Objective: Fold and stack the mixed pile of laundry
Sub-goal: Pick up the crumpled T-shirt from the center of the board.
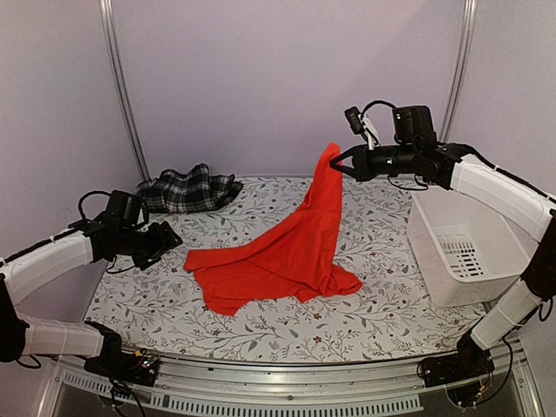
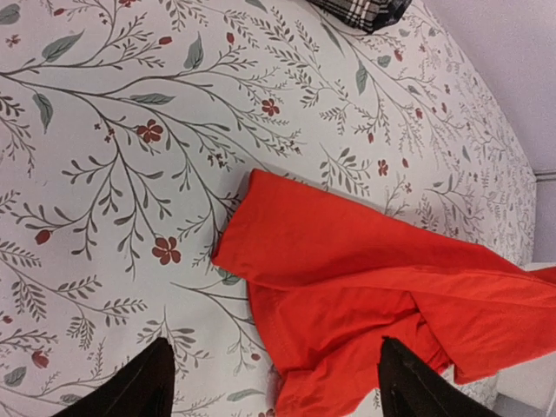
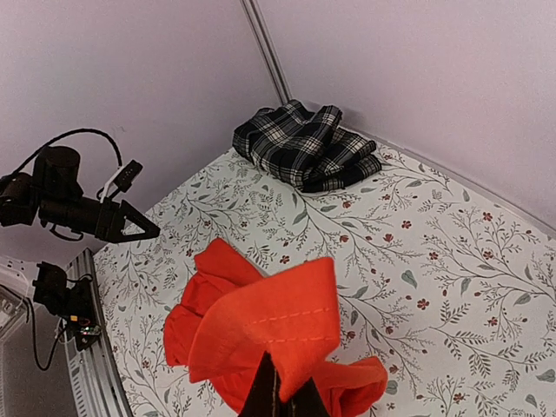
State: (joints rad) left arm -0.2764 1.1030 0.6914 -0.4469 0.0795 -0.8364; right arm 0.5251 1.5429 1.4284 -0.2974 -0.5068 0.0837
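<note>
The red shirt (image 1: 291, 248) hangs from my right gripper (image 1: 337, 161), which is shut on its hemmed edge (image 3: 278, 326) and holds it high above the table; the rest trails down onto the floral cover. My left gripper (image 1: 172, 240) is open and empty, just left of the shirt's low corner (image 2: 287, 234). In the left wrist view both fingertips (image 2: 139, 387) straddle the shirt's near edge from above. The plaid garment (image 1: 187, 191) lies crumpled at the back left, and shows in the right wrist view (image 3: 304, 148) and at the top of the left wrist view (image 2: 360, 10).
A white plastic basket (image 1: 456, 252) stands at the right edge of the table, under my right arm. The floral table cover (image 1: 373, 321) lies over the whole table. A metal rail (image 1: 287, 395) runs along the near edge.
</note>
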